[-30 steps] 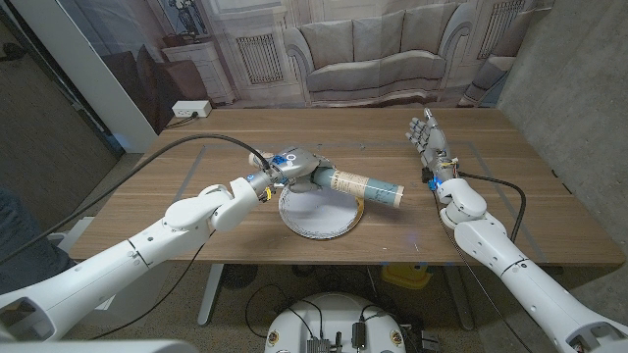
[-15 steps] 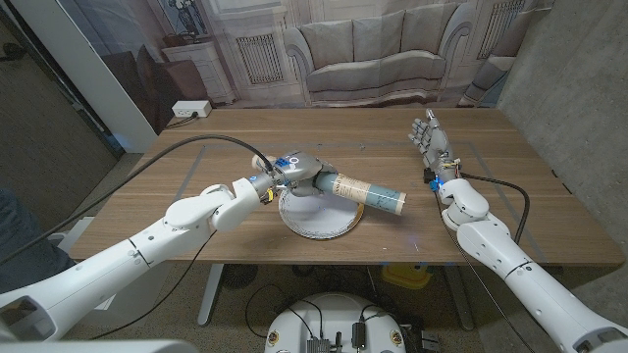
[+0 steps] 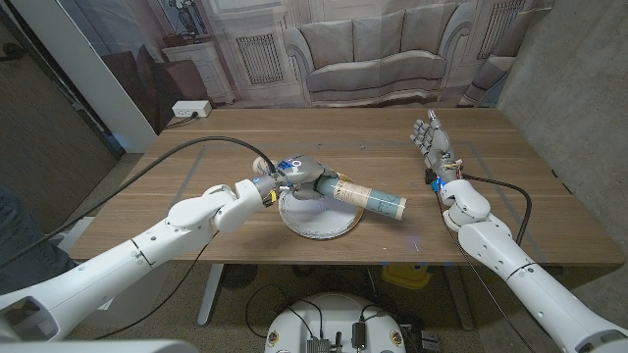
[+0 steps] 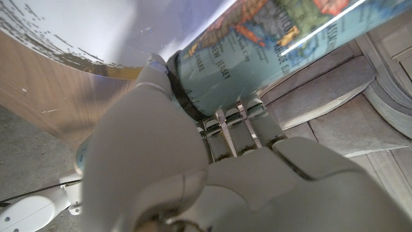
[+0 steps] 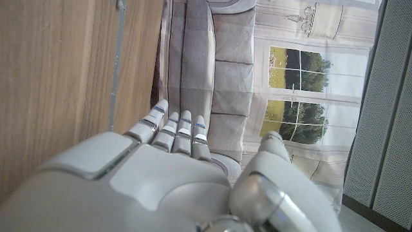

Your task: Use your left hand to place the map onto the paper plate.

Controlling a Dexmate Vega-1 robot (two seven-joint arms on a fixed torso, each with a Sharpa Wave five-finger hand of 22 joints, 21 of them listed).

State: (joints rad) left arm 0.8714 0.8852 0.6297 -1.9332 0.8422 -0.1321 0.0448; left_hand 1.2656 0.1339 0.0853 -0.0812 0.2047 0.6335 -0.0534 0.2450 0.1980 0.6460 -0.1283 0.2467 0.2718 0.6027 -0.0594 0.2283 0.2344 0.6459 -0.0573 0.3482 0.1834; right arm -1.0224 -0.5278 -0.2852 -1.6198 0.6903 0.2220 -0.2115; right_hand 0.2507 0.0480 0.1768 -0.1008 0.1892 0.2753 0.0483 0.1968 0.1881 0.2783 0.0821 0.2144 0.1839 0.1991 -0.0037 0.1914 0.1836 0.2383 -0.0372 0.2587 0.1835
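The left hand (image 3: 299,175) grasps the rolled map (image 3: 368,197) near its middle, its fingers wrapped around the tube, as the left wrist view confirms with the printed roll (image 4: 270,45) pressed against the fingers (image 4: 235,132). The map lies slanted across the paper plate (image 3: 316,214): the held middle part sits over the plate's far rim, while one free end reaches past the plate's right edge and appears to hang over or rest on the wooden table (image 3: 510,211); whether the roll already touches the plate cannot be told from the head view. Judging from this, carrying the map to the plate is essentially done, and what remains is to settle the roll down, let go and draw the hand away. Since the tube is longer than the plate is wide, part of it will likely overhang whatever is done. The right hand (image 3: 430,137) hovers edge-on over the table's far right side, well apart from the plate, fingers extended and holding nothing, as the right wrist view (image 5: 161,174) also shows.
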